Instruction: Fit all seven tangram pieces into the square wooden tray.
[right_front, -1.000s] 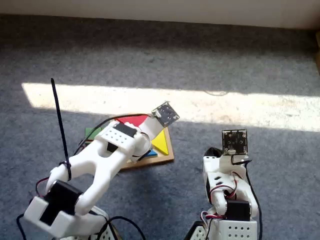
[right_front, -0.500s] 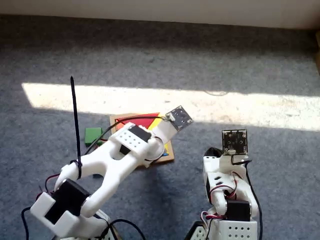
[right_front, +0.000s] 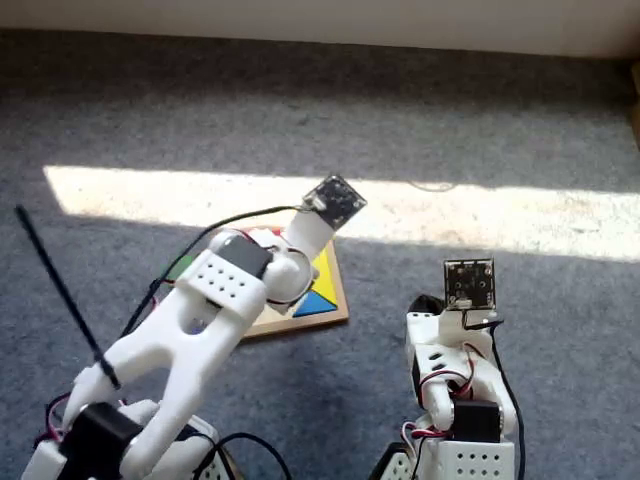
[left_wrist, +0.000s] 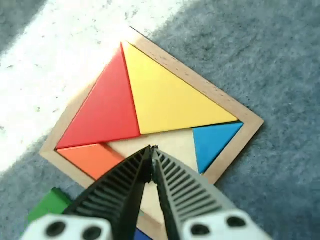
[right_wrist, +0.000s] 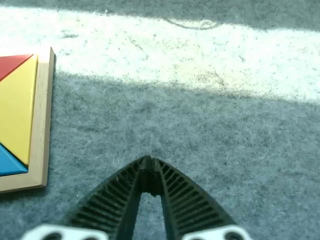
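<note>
Up high, your left arm (right_front: 215, 300) covers the square wooden tray (right_front: 338, 296). Left wrist: left gripper (left_wrist: 151, 150) clenched empty over its bare gap, green wooden piece (left_wrist: 50, 204) just outside. Right wrist: right gripper (right_wrist: 150, 172) pinched closed, probably parked clear beside the tray.

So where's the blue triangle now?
In the left wrist view, the blue triangle sits inside the wooden tray, in a corner, right beside the yellow triangle.

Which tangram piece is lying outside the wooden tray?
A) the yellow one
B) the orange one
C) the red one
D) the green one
D: the green piece lies outside the tray, while the red piece, yellow piece and orange piece sit inside it.
</note>
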